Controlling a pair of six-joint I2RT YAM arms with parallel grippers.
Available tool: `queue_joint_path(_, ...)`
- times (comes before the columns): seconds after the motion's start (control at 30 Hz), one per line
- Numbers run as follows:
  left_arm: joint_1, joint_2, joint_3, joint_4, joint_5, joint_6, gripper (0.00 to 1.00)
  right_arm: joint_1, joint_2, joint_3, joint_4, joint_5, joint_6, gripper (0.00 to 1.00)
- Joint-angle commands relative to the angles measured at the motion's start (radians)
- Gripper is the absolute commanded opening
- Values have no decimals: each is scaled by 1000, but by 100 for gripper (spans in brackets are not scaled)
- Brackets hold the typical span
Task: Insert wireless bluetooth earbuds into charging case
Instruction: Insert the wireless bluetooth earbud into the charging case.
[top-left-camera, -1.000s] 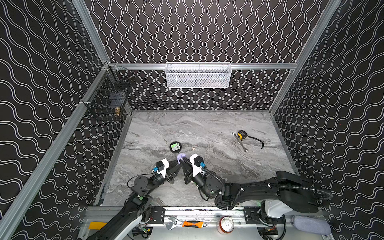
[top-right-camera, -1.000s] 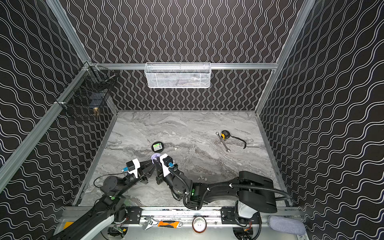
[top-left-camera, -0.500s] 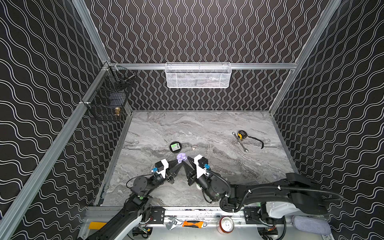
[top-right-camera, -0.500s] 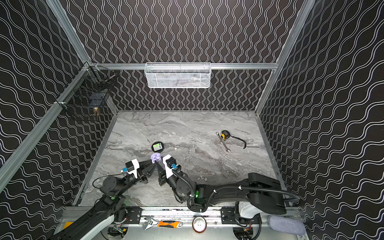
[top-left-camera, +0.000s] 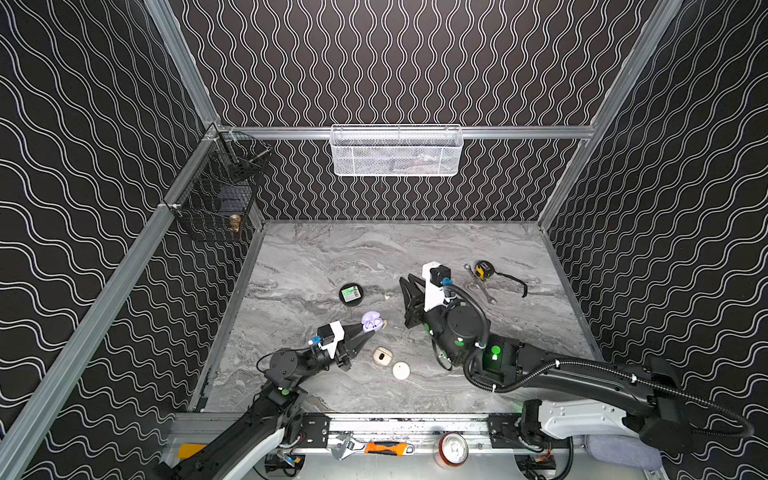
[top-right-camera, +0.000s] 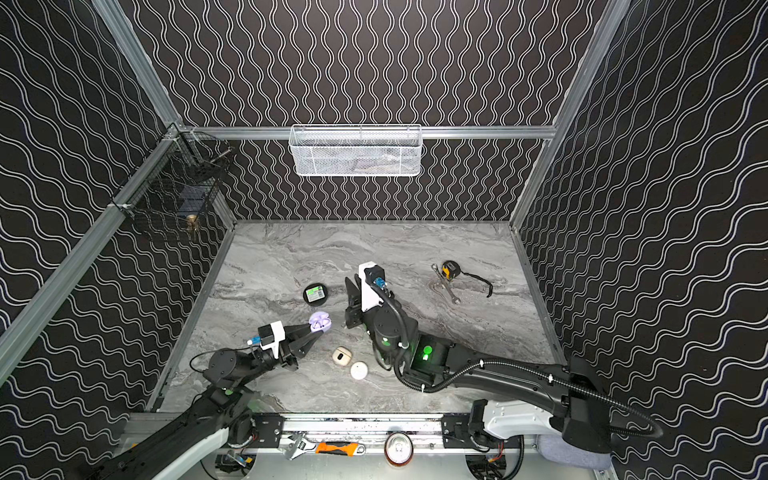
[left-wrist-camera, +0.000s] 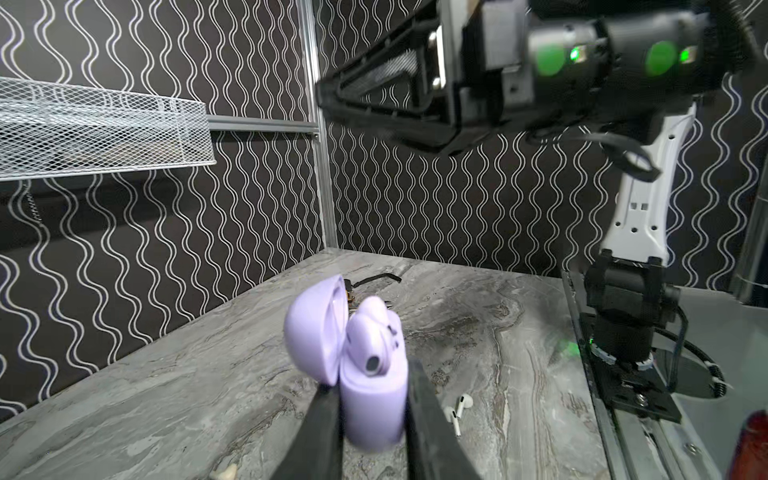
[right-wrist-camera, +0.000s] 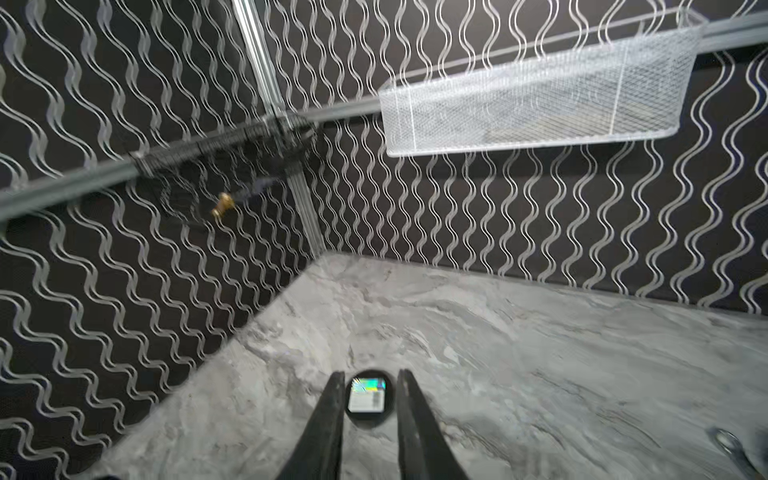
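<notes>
Here the left gripper (left-wrist-camera: 372, 388) is clamped on the lilac charging case (left-wrist-camera: 370, 411). Its lid is open and the lilac earbuds (left-wrist-camera: 372, 336) are seated inside, near the worktop's (top-left-camera: 415, 249) middle. Two white earbuds (left-wrist-camera: 457, 409) lie on the marble just beside it. The right gripper (right-wrist-camera: 370, 377) hangs slightly parted and empty, pointing toward a black round tin (right-wrist-camera: 368, 395).

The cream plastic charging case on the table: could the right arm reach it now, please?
Probably yes: the cream charging case lies uncovered near the empty right gripper; the left gripper, gripping a lilac case, stands beside, not over, it.
</notes>
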Motion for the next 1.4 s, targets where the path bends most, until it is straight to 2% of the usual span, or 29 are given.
queue_joint_path(0.0,-5,39,11,98,59,13,0,-11,-11,-11,-132,-99,24,28)
queue_joint_path(0.07,-8,64,16,118,77,13,0,-12,-7,0,-154,-110,22,31)
queue_joint_path(0.17,-8,93,25,115,79,14,0,-11,-14,12,-183,-200,2,32)
queue_joint_path(0.3,-10,93,24,105,57,18,0,34,-19,12,-171,-287,-32,25)
queue_joint_path(0.43,-10,66,33,45,29,25,0,145,16,41,-170,-207,-87,14)
queue_joint_path(0.57,-10,42,30,18,13,29,0,175,61,93,-205,-224,-79,9)
queue_joint_path(0.7,-10,39,32,20,19,30,0,174,102,149,-224,-180,-58,8)
queue_joint_path(0.93,-11,31,32,4,5,37,0,173,151,204,-286,-173,-47,5)
queue_joint_path(1.37,-12,25,28,10,5,36,0,173,160,159,-300,-150,-32,6)
